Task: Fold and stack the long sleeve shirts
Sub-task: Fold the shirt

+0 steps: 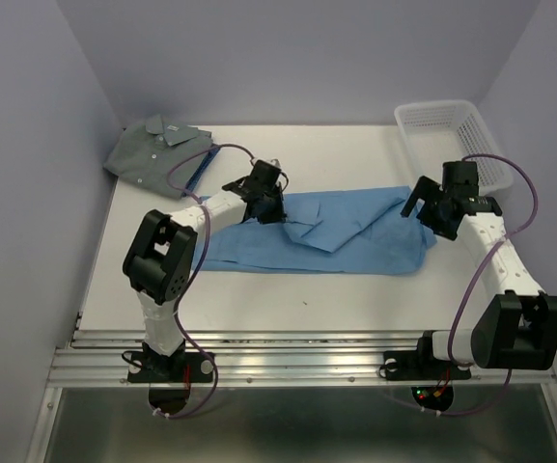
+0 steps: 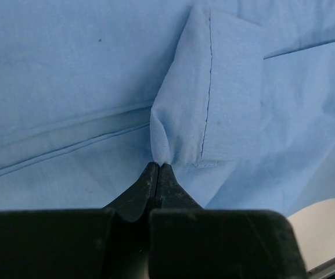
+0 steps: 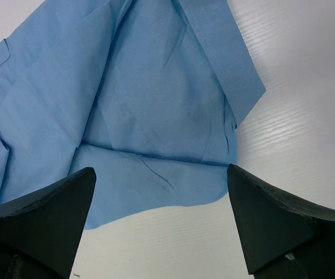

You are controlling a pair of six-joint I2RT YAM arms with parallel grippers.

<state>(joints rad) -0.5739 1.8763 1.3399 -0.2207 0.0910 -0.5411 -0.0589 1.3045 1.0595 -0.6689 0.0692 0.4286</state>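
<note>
A fold of the light sky-blue shirt [image 2: 68, 87] is pinched in the closed left gripper [image 2: 157, 170]. The right gripper [image 3: 160, 171] is spread wide, shirt hem seen between its fingers.

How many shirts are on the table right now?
3: a light blue shirt spread mid-table, a folded grey-green shirt at the back left, and a darker blue shirt mostly hidden beneath it.
</note>
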